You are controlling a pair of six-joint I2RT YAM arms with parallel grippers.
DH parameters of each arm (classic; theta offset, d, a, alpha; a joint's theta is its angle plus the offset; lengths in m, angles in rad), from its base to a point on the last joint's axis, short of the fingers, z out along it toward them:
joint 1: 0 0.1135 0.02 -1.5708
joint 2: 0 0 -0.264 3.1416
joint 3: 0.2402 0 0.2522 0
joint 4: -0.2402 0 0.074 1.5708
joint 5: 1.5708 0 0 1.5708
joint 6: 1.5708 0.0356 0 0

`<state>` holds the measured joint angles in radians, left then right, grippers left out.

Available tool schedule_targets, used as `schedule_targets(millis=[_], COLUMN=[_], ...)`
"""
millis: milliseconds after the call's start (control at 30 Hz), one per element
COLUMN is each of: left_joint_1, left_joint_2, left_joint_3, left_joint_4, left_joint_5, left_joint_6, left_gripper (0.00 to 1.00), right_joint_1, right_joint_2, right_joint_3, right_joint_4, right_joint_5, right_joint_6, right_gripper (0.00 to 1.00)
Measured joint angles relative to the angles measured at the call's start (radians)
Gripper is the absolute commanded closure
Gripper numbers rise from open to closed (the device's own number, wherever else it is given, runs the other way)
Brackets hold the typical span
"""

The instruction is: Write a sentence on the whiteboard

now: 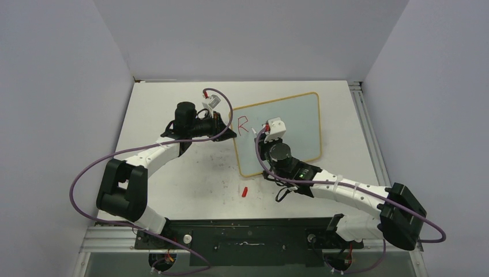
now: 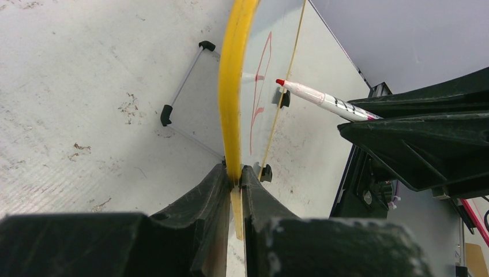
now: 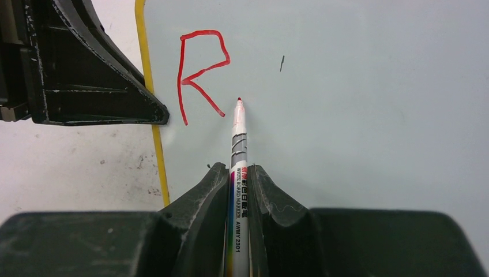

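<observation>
Right wrist view: my right claw [image 3: 237,169] grips the marker [image 3: 239,138], tip beside the red R [image 3: 199,75]; my left claw [image 2: 235,170] pinches the edge of the whiteboard [image 3: 346,86].

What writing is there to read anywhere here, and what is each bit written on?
"R": red handwriting on the whiteboard.
"WHITE BOARD MARKER": printed along the marker barrel.
"AWMY 2301": printed on the same barrel.
Chinese characters beside that print: too small to read with confidence.
</observation>
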<state>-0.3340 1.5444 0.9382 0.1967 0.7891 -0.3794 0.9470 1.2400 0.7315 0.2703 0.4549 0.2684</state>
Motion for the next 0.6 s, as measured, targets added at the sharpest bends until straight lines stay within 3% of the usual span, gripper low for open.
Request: schedule_targets(millis=[600], left_joint_1=[0.000], left_joint_2=[-0.001], left_joint_3=[0.000], left_joint_4=[0.000], left_joint_5=[-0.001], left_joint_6=[0.000], left_gripper=[1.00], right_joint_1=[-0.026], right_joint_2=[0.030], right_joint_3=[0.013], right_joint_4=[0.022], right_joint_5=[-0.024], right_joint_6=[-0.004], right_gripper=[0.95])
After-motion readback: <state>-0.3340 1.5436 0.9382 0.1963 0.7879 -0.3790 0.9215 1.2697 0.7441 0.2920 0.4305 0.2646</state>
